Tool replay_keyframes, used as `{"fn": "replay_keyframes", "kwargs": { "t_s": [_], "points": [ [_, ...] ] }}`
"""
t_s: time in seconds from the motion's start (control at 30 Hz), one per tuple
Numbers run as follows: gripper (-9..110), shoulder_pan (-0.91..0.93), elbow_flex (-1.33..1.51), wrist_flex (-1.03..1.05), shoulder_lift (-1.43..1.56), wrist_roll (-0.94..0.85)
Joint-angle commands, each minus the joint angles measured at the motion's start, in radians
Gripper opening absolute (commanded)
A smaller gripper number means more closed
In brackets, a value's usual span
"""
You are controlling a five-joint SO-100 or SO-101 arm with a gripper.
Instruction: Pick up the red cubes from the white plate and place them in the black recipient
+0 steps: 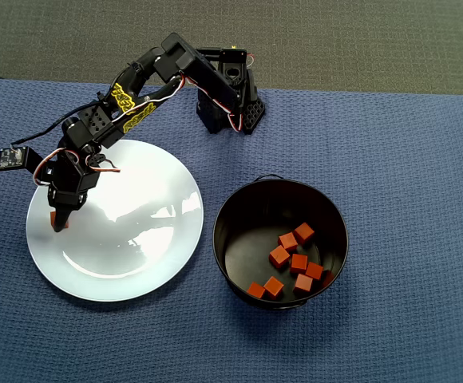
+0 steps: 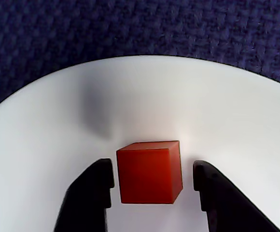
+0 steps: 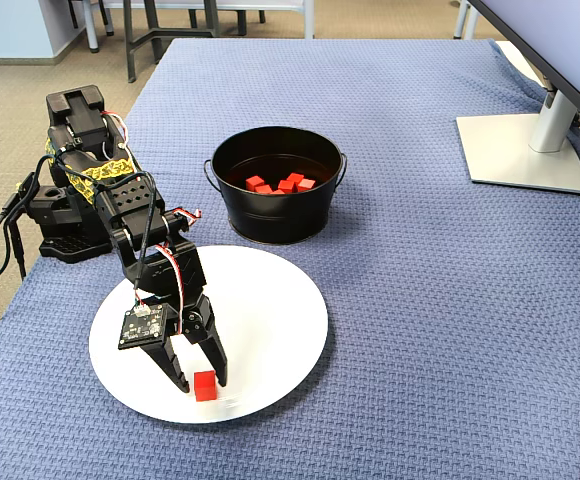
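Observation:
One red cube [image 2: 149, 171] rests on the white plate [image 2: 178, 106], near its rim. My gripper [image 2: 153, 179] is open and straddles the cube, with a thin gap between the cube and each of the black fingers [image 2: 99, 186]. In the overhead view the gripper [image 1: 58, 223] stands at the left side of the plate [image 1: 136, 239] and covers most of the cube [image 1: 62, 226]. The fixed view shows the cube [image 3: 205, 385] between the fingertips at the front of the plate [image 3: 270, 310]. Several red cubes [image 1: 298, 263] lie inside the black recipient [image 1: 235, 215], to the right of the plate.
A blue woven cloth [image 1: 407, 159] covers the table. The arm's base [image 1: 231, 104] stands at the far edge, behind the plate. A monitor stand [image 3: 520, 150] sits at the right in the fixed view. The black recipient [image 3: 270, 215] stands just beyond the plate there.

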Motion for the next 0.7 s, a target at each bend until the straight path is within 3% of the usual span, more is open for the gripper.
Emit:
{"fn": "replay_keyframes", "kwargs": {
  "t_s": [0.0, 0.23, 0.4, 0.67],
  "points": [
    [0, 0.005, -0.061, -0.002, 0.014, 0.006],
    [0, 0.0, -0.029, -0.021, 0.156, 0.104],
    [0, -0.057, 0.023, 0.121, 0.468, 0.253],
    [0, -0.357, 0.425, -0.018, 0.936, 0.617]
  ]
}}
